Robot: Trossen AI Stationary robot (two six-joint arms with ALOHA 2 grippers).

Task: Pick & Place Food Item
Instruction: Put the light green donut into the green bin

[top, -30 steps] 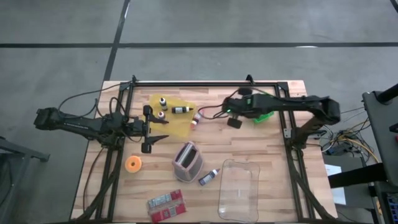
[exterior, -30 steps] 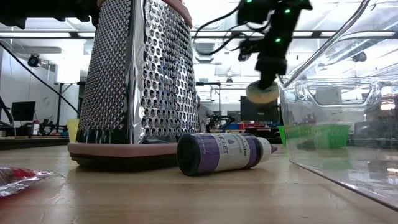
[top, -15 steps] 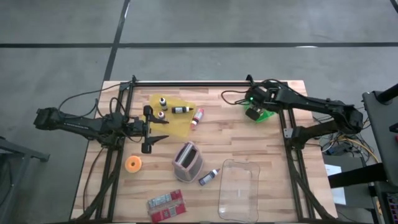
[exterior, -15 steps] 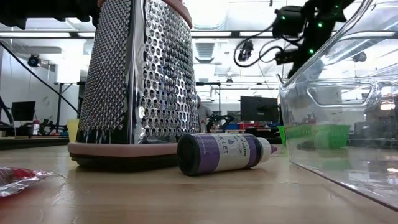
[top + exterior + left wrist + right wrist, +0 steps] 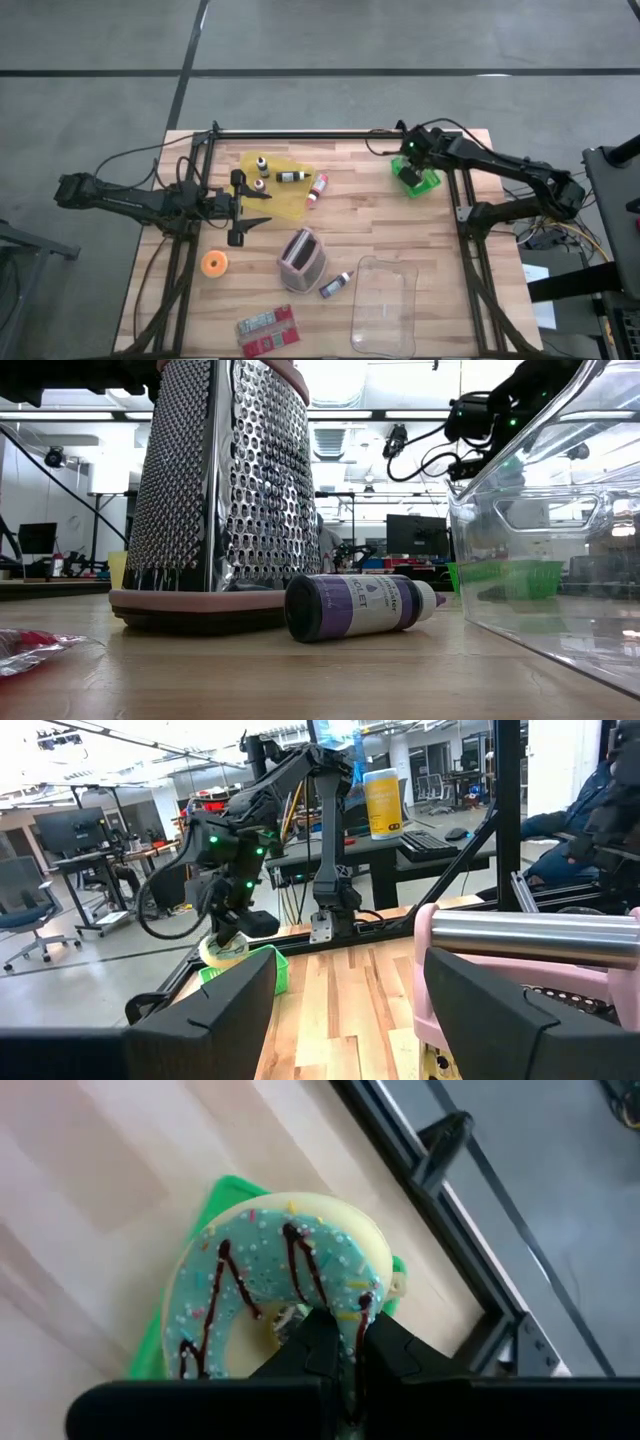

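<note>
A doughnut [image 5: 262,1285] with teal icing, dark drizzle and sprinkles is held by my right gripper [image 5: 340,1342], which is shut on it. It hangs over a green basket [image 5: 232,1186] near the table's far right corner. The left wrist view shows the doughnut [image 5: 222,950] just above that basket [image 5: 268,970]. In the high view the right gripper [image 5: 408,172] covers the doughnut above the basket [image 5: 428,183]. My left gripper [image 5: 243,207] waits open at the table's left, pointing level. My right gripper pinches the doughnut's ring [image 5: 330,1302] between its two fingers, beside the hole. The fingers slant down from above. Their tips cover the spot itself. The doughnut is lifted clear, tilted, its iced face toward the wrist camera, over the green basket.
A metal grater [image 5: 301,258] with a pink rim stands mid-table. Next to it lie a purple bottle [image 5: 336,286] and a clear container [image 5: 385,300]. A yellow mat [image 5: 284,192] with small bottles, an orange ring [image 5: 214,263] and a red packet [image 5: 268,328] are on the left.
My right gripper has carried the doughnut from the table's middle toward the right and far edge, sinking a little and rolling slightly. It now hangs over the green basket. It has stayed shut on the doughnut.
</note>
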